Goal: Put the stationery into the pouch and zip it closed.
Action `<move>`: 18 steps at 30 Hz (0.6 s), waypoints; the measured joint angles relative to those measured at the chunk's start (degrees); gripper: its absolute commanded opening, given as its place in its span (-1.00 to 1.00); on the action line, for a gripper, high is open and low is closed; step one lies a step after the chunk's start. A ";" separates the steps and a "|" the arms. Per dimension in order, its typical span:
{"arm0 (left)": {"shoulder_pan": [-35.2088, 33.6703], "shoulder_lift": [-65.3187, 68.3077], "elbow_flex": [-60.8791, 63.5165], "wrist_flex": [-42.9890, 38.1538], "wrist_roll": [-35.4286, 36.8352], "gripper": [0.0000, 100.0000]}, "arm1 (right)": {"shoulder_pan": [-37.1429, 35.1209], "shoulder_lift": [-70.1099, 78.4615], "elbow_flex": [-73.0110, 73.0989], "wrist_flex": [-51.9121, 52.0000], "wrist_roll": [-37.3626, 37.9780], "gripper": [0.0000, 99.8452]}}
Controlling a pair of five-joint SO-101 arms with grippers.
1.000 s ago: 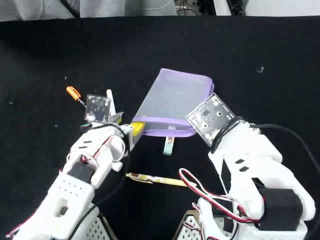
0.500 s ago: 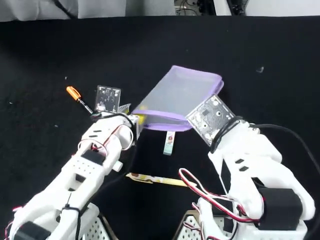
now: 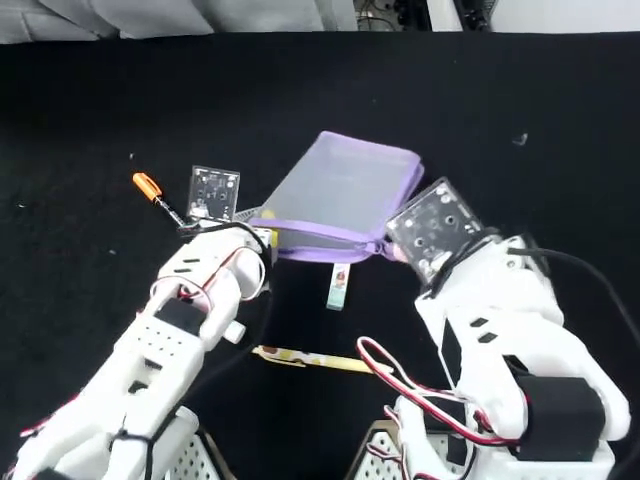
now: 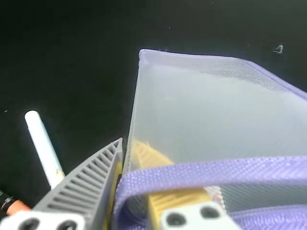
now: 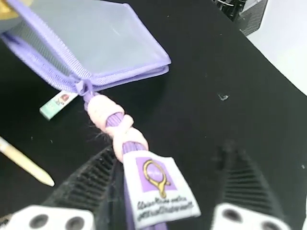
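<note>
Pouch (image 3: 345, 190), lilac with a translucent mesh face, lies on the black table (image 3: 520, 100) between the 2 arms, its open zipper edge facing them.

Left end effector (image 4: 127, 148): narrow, clamped on the pouch wall at the corner of the opening. The yellow finger is inside, seen through the mesh; the grey ribbed finger is outside; the purple rim runs between them.

Right end effector (image 5: 170, 153): jaws wide, gripping nothing. The zipper pull (image 5: 103, 112), a pink bead on a purple cord ending in a white-and-purple tag (image 5: 160, 189), runs from the end of the zipper into the gap. The tag lies between the 2 black fingers, close against 1 of them.

Stationery outside the pouch, all on the table:
- 1 yellow pencil (image 3: 310, 358), flat, between the arm bases, well apart from the pouch.
- 1 small mint-and-white block (image 3: 338, 288), at the zipper edge, its far end covered by it.
- 1 orange-capped pen (image 3: 150, 187), beyond the left arm's wrist.
- 1 white stick (image 4: 43, 148), beside the grey finger, near the pen.

Zipper is not closed.
</note>
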State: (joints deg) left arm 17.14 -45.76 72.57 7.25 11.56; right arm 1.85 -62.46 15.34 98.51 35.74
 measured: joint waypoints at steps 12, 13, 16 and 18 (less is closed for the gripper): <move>-24.35 -11.16 -16.35 27.16 -0.09 -0.95 | 0.00 -0.88 -0.09 -6.86 -16.97 -0.28; -26.99 -10.90 -18.81 29.45 -0.09 -0.95 | 0.00 -0.35 -0.09 -7.65 -19.34 -0.28; -32.97 -8.53 -25.32 33.32 -0.09 -0.95 | -2.90 3.34 -0.09 -8.97 -23.82 -0.28; -36.13 -6.24 -27.96 33.76 -0.09 -0.95 | -6.68 7.21 -0.09 -9.41 -24.88 -0.28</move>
State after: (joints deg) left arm -18.99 -52.00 44.62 41.01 11.47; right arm -4.84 -55.25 15.25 89.10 10.86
